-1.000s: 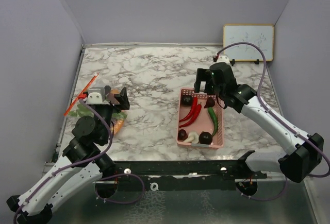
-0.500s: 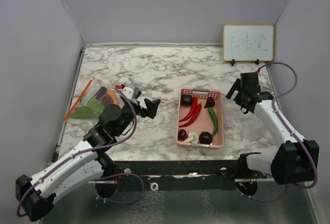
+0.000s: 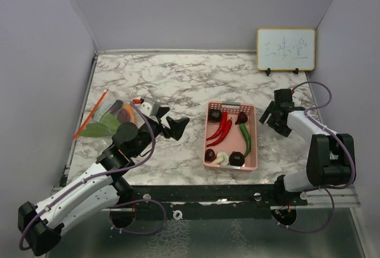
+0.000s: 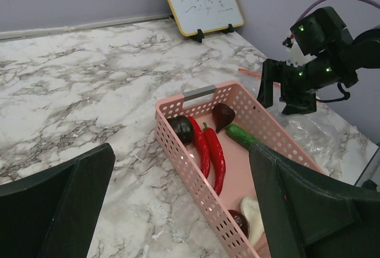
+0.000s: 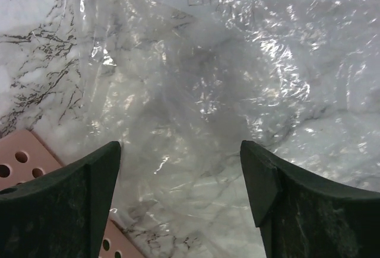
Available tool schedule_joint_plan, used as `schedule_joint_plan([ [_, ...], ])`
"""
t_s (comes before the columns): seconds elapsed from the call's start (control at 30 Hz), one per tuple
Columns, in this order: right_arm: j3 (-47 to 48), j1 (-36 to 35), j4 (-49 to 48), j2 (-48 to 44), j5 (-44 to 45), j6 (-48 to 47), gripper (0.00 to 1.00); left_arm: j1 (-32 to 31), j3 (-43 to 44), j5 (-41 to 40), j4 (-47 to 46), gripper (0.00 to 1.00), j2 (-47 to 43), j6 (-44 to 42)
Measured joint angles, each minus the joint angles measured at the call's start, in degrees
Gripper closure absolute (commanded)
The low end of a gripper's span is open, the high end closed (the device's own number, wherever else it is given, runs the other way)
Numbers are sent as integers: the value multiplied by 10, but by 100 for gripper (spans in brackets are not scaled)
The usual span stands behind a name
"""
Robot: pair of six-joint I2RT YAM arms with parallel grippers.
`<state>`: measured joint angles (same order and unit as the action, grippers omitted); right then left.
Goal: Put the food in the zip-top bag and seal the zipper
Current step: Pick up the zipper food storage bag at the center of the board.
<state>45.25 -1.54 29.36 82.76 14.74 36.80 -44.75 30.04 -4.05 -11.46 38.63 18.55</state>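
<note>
Top external view: food [image 3: 221,129] sits in the pink basket [image 3: 206,134] mid-table, btwn the two arms. The zip-top bag [image 5: 196,92] lies flat & crumpled on the marble table [image 3: 178,80] just right of the basket, under the right gripper [image 3: 272,117], whose fingers are spread wide w/ nothing held. On the other side the left gripper [image 3: 180,126] is likewise spread & empty, aimed at the basket.

Risks, imo: the film is limp, so a pinch may catch both layers & keep the mouth closed. The light basket may also slide if nudged.

Long axes: the red chilies [image 4: 214,154] run roughly along the basket's length, slanting far-right to near-left. The green pepper [image 4: 240,134] slants the other way, far-left to near-right. Can't tell stem ends.
</note>
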Motion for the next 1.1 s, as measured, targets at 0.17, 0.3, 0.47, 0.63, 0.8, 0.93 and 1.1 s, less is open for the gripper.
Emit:
schedule_joint_plan([
  [0.17,-18,4,-24,-10,-2,-14,93,0,0,-1,1,1,-23,0],
  [0.3,-22,4,-24,-59,-3,-31,98,0,0,-21,6,1,-42,1],
  [0.47,4,4,-8,-186,-15,-66,98,0,24,-61,57,1,-42,2],
  [0.63,97,5,-28,-291,-150,-113,98,0,64,-65,70,1,-28,2],
  [0.8,135,5,-118,-330,-433,-125,98,0,89,-67,67,6,-6,14],
  [0.93,120,5,-204,-358,-648,-105,98,0,85,-89,54,20,9,32],
  [1.1,99,5,-334,-414,-835,-41,98,1,24,-118,-19,28,9,57],
])
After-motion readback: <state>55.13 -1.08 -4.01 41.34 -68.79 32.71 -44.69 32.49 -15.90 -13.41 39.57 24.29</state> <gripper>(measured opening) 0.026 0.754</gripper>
